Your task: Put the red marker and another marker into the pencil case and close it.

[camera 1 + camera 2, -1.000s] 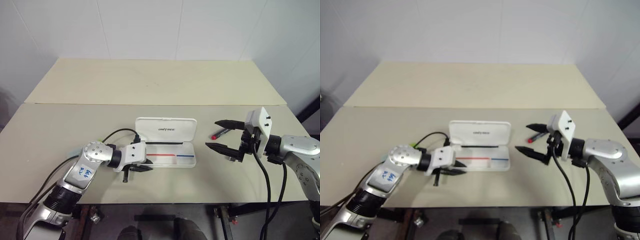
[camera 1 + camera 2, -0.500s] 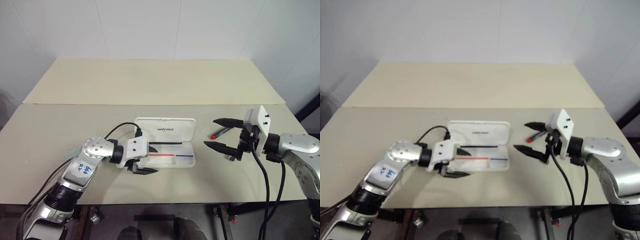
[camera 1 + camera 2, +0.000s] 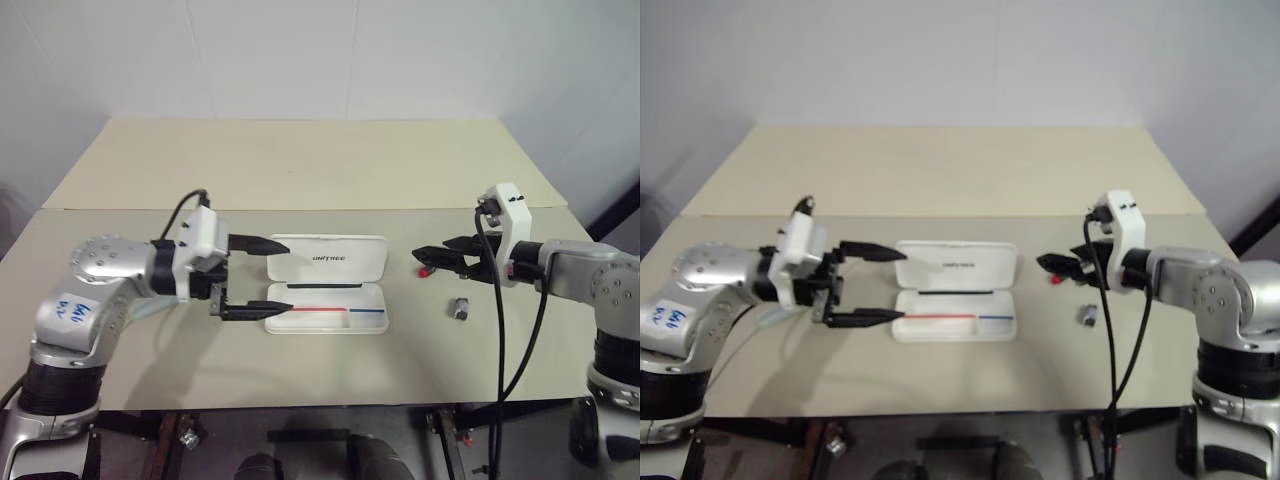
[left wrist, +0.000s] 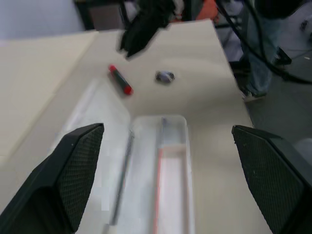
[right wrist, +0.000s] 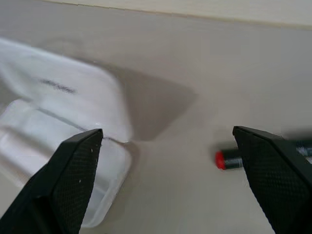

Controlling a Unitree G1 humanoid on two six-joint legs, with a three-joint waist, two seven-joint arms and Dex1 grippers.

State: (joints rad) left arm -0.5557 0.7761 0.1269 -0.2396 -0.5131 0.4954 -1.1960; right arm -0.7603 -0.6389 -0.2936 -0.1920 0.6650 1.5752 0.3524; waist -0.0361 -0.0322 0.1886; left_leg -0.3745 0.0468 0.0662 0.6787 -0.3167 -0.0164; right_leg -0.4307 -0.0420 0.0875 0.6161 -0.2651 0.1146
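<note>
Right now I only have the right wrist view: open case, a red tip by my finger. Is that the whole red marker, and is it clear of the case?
Observer: Yes. The red marker lies whole on the table, off the right end of the pencil case and apart from it, by the right claw.
Operator: Anything else near it?
Observer: A small grey object lies on the table, nearer the robot, not touching the marker.
Operator: Left arm?
Observer: The left claw hovers open at the case's left end, holding nothing.
</note>
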